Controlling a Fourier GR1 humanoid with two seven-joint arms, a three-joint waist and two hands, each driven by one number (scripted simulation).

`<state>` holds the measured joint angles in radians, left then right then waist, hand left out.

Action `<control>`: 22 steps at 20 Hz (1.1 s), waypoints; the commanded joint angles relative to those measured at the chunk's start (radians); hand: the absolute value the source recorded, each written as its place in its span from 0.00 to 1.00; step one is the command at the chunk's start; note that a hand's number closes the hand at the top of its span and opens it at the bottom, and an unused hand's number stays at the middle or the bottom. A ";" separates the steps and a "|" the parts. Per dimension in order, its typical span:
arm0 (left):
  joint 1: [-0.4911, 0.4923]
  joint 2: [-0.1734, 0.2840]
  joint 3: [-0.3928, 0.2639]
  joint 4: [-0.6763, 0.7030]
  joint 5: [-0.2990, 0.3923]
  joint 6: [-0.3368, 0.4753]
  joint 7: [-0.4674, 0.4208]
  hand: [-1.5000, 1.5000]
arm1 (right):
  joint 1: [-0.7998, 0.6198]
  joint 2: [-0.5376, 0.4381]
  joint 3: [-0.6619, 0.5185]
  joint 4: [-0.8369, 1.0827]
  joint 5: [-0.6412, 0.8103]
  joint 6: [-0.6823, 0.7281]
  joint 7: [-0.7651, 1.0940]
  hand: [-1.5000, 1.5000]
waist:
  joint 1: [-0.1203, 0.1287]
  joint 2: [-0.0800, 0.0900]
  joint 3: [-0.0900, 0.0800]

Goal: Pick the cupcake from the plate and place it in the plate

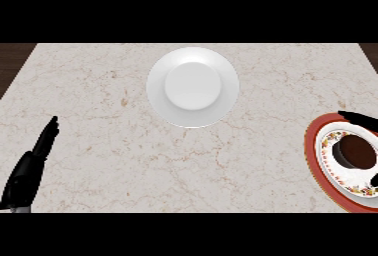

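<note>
While the left hand (33, 160) rests straight-fingered, right hand (359, 119) fingers reach for the cupcake (358, 150) on its red-rimmed plate (316, 150).

counter (111, 165): beige veined marble | dark wood strips at far corners

Brown cupcake (357, 151) on red-rimmed patterned plate (319, 160) at right edge, plain white plate (193, 86) upper centre

Plain white plate (193, 86); red-rimmed plate (316, 150) with floral band; brown cupcake (357, 151); beige veined marble counter (111, 150); black hands.
</note>
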<state>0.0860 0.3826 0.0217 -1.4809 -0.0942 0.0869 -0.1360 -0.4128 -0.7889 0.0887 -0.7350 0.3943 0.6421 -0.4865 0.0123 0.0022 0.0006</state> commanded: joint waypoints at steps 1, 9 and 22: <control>0.012 -0.001 0.027 0.027 0.004 -0.021 -0.051 0.50 | -0.027 0.025 0.018 0.106 0.044 0.034 -0.132 0.00 | 0.003 0.002 0.000; -0.027 -0.028 0.012 -0.036 -0.026 -0.016 0.060 0.50 | -0.026 0.057 0.034 0.121 0.051 0.001 -0.190 1.00 | -0.004 -0.001 0.000; -0.065 -0.057 -0.013 -0.001 -0.069 -0.025 0.006 0.50 | -0.359 0.136 0.056 0.275 0.210 -0.370 0.115 1.00 | 0.079 0.022 0.002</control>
<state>0.0334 0.3379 0.0352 -1.4675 -0.1436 0.0575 -0.1236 -0.6442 -0.6848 0.1281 -0.4952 0.5324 0.3936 -0.5167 0.0456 0.0125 0.0004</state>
